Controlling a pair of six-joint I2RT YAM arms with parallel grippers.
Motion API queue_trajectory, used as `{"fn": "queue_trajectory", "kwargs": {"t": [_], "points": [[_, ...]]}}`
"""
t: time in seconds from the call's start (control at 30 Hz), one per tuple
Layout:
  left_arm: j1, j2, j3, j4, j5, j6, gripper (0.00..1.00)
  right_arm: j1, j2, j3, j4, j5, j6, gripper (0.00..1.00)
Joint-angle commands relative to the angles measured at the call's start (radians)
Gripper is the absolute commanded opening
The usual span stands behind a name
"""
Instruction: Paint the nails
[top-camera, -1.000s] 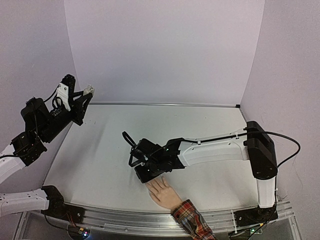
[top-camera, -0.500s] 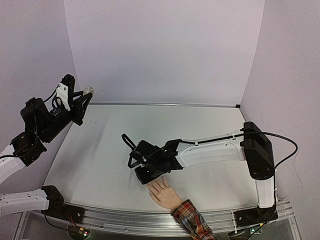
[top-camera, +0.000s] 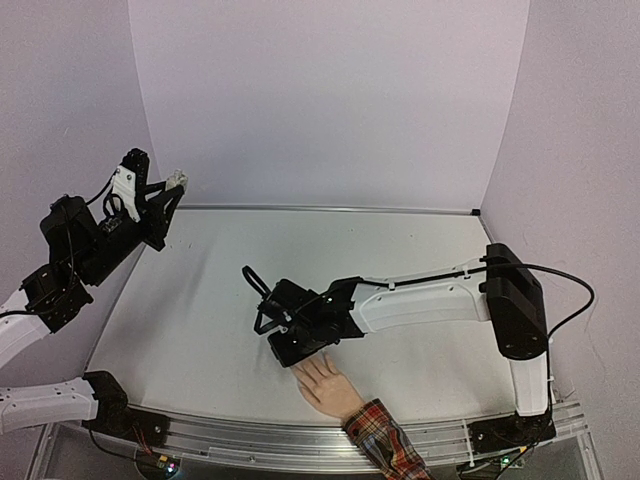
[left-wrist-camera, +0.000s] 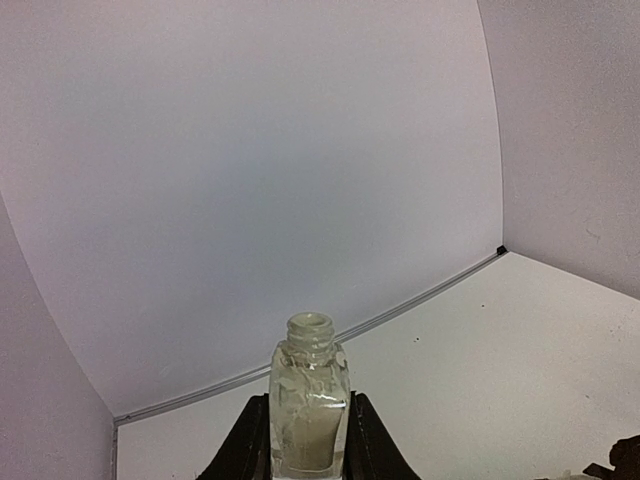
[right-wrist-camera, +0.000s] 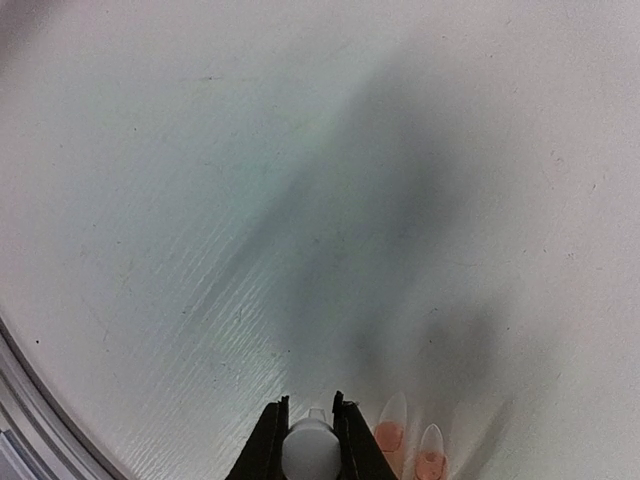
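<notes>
Right gripper (right-wrist-camera: 310, 438) nearly closed, jaws pinched on a small pale rounded cap (right-wrist-camera: 310, 452). Whether a brush hangs below it, cannot tell.

Nails (right-wrist-camera: 392, 424): two pale, pointed, pinkish at the base, seen in the wrist view just right of the gripper's fingers, at the bottom edge. Apart from the cap, not touching.

Mannequin hand (top-camera: 326, 384) lies flat near the table's (top-camera: 420, 250) front edge, fingers pointing away and left, red plaid cuff (top-camera: 385, 436) trailing over the rail. Right gripper sits over the fingertips.

Left gripper (left-wrist-camera: 309, 400) is raised at the far left, well apart, clamped tight on an upright, uncapped clear bottle (left-wrist-camera: 310, 375) partly filled with pale liquid.
</notes>
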Motion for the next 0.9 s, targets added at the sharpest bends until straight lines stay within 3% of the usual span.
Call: {"fn": "queue_trajectory", "kwargs": {"t": [0.0,0.7,0.87], "points": [[0.004,-0.01,-0.001,0.024,0.005,-0.004,0.0,-0.007,0.026,0.041,-0.003,0.025,0.005,0.0],[0.005,-0.005,0.001,0.021,0.004,-0.001,0.0,-0.033,0.052,0.081,-0.003,0.027,-0.006,0.0],[0.004,-0.005,0.003,0.021,0.004,-0.003,0.0,-0.031,-0.004,0.077,-0.005,0.034,-0.014,0.0]]}}
